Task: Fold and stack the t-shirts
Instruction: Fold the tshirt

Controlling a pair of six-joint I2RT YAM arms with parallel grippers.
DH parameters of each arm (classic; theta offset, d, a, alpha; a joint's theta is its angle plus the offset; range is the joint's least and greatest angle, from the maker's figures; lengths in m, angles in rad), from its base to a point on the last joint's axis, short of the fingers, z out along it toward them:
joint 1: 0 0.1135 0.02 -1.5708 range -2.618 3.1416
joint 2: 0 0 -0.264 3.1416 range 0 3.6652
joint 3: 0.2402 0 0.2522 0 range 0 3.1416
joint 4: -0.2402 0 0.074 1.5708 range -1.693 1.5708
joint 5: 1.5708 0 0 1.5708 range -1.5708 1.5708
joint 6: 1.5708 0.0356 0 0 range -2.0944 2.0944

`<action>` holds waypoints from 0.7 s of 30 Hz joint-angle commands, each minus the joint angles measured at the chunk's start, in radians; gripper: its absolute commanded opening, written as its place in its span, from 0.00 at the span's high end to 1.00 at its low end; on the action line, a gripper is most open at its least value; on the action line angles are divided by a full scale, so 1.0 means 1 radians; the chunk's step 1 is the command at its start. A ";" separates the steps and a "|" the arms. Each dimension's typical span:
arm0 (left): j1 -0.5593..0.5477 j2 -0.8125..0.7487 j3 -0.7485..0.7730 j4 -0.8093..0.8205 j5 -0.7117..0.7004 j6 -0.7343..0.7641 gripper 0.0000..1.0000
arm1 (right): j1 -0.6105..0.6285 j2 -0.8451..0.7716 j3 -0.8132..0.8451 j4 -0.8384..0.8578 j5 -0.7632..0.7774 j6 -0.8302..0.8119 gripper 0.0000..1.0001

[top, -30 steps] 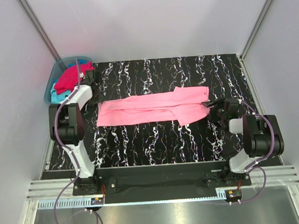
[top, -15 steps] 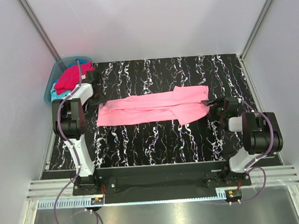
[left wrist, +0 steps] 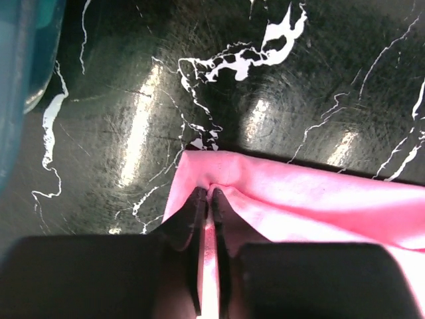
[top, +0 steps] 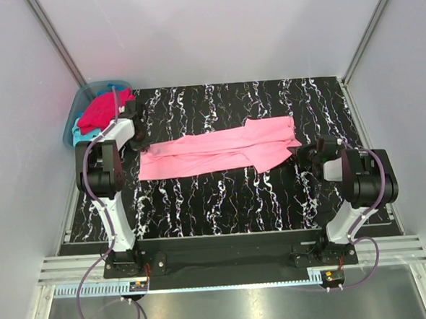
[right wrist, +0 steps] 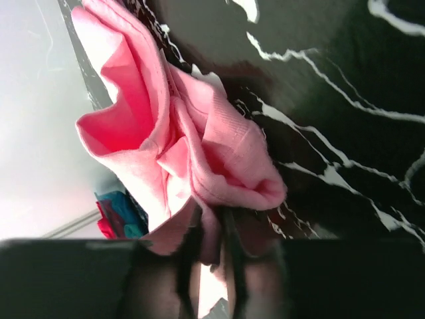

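Observation:
A light pink t-shirt (top: pixel 220 151) lies folded into a long strip across the black marbled table (top: pixel 223 202). My left gripper (top: pixel 138 144) is shut on its left end; in the left wrist view the pink t-shirt (left wrist: pixel 319 199) is pinched between my left gripper's (left wrist: pixel 208 196) black fingers. My right gripper (top: pixel 301 152) is shut on the right end, where the pink t-shirt (right wrist: pixel 226 159) bunches up in folds above my right gripper (right wrist: pixel 211 216). A crimson red t-shirt (top: pixel 98 112) and a turquoise one (top: pixel 81 133) lie in the tub at the back left.
The translucent blue-green tub (top: pixel 86 90) stands at the table's back left corner, just behind the left arm; its wall (left wrist: pixel 26 60) shows in the left wrist view. White walls enclose the table on three sides.
Both grippers have closed on the ends of the pink t-shirt. Its right end has bunched, and the strip now slants slightly.

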 commanded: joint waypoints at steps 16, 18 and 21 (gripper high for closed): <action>-0.117 -0.145 -0.199 0.004 0.001 -0.154 1.00 | -0.036 0.320 0.567 -0.250 -0.075 -0.088 1.00; -0.163 -0.177 -0.256 0.009 -0.006 -0.178 1.00 | -0.036 0.366 0.702 -0.345 -0.108 -0.122 1.00; -0.228 -0.227 -0.334 0.025 -0.005 -0.222 1.00 | -0.035 0.455 0.871 -0.462 -0.155 -0.158 1.00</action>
